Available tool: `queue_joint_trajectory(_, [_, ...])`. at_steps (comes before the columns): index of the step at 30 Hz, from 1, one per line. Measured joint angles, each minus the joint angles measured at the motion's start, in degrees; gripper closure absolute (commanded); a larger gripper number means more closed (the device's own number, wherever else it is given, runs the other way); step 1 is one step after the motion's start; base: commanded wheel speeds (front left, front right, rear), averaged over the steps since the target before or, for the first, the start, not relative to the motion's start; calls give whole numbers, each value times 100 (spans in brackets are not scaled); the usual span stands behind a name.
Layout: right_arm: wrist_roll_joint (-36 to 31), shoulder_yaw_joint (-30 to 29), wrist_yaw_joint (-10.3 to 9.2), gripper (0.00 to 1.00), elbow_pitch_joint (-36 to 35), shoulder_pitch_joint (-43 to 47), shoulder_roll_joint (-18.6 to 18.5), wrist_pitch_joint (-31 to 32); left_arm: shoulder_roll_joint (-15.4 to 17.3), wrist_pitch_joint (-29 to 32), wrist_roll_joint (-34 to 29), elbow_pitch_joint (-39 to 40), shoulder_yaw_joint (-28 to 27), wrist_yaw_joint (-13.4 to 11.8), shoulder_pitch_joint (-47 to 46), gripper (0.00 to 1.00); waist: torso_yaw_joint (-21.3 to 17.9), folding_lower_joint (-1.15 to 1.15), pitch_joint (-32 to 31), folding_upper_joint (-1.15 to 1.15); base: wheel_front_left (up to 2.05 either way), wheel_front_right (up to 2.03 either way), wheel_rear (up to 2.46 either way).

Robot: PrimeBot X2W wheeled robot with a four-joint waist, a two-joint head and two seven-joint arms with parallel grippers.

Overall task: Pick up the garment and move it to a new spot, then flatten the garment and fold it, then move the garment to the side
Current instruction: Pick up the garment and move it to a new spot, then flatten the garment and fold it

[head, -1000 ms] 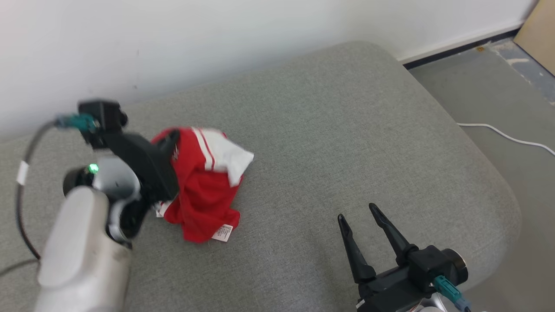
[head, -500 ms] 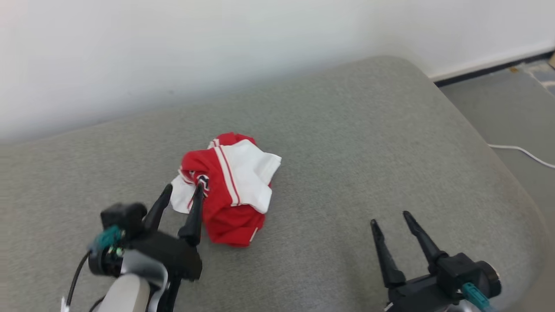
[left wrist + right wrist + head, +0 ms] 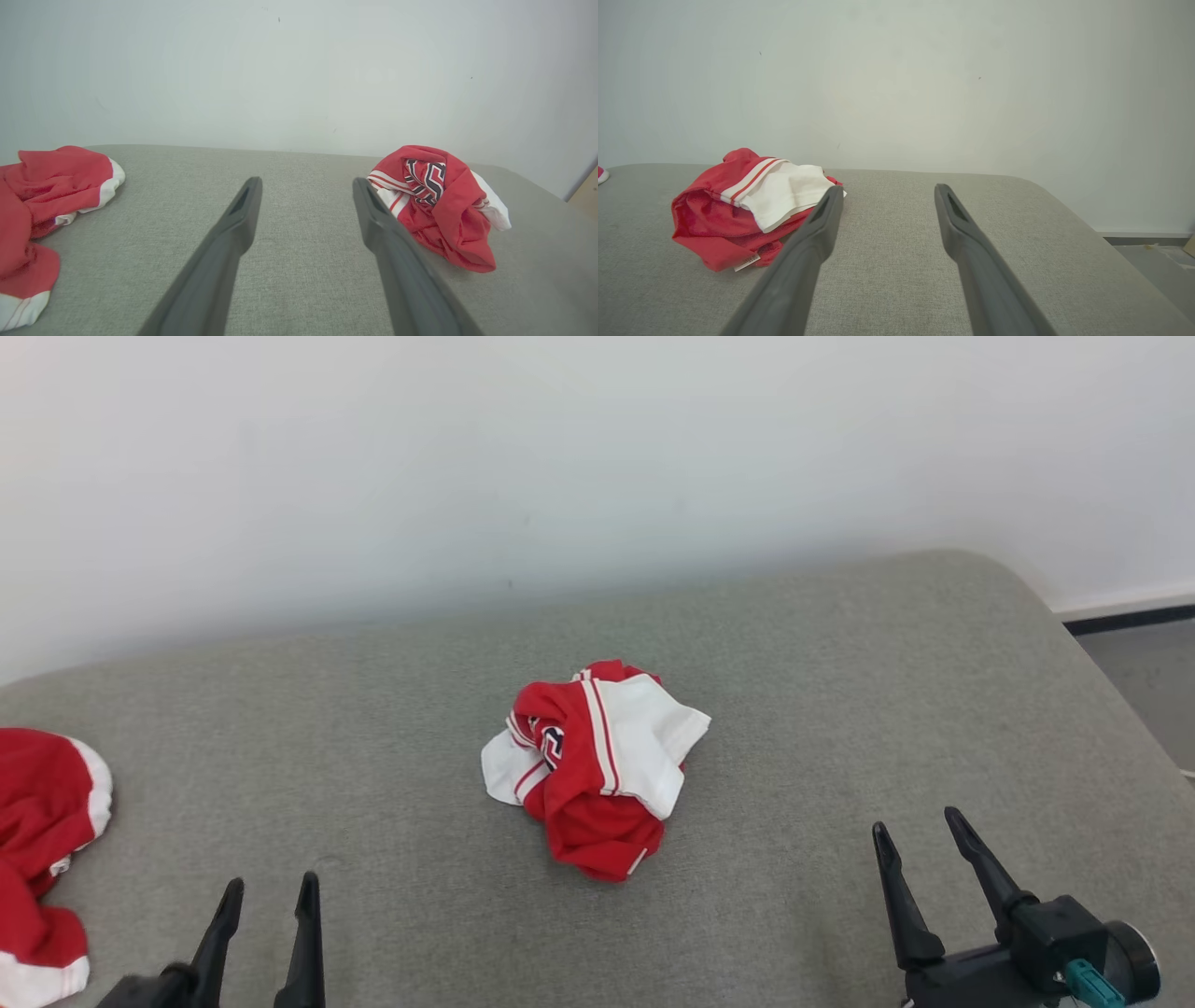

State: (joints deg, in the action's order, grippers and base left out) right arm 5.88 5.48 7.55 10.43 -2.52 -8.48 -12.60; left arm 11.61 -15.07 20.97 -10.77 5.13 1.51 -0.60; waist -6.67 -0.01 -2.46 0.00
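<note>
While a crumpled red-and-white garment [image 3: 597, 770] lies on the grey cushion [image 3: 840, 691], the left gripper [image 3: 271, 884] and right gripper [image 3: 915, 822] flank it without touching, fingers spread.

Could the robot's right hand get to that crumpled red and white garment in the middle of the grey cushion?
Probably yes. The right hand is open, and just bare cushion lies between it and the garment, so the way looks free.
</note>
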Motion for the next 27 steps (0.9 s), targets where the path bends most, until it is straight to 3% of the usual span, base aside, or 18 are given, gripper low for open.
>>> queue_joint_trajectory(8, [189, -34, 0, 0, 178, 177, -82, 11, -185, -5, -263, 701, -538, -99, 819, 0, 310, 0, -216, 0, 0, 0, 0])
queue_joint_trajectory(27, [218, 68, 0, 0, 297, 222, -23, 56, -483, -5, -578, 656, -843, 159, 937, 0, 431, 1, -206, 0, 0, 0, 0])
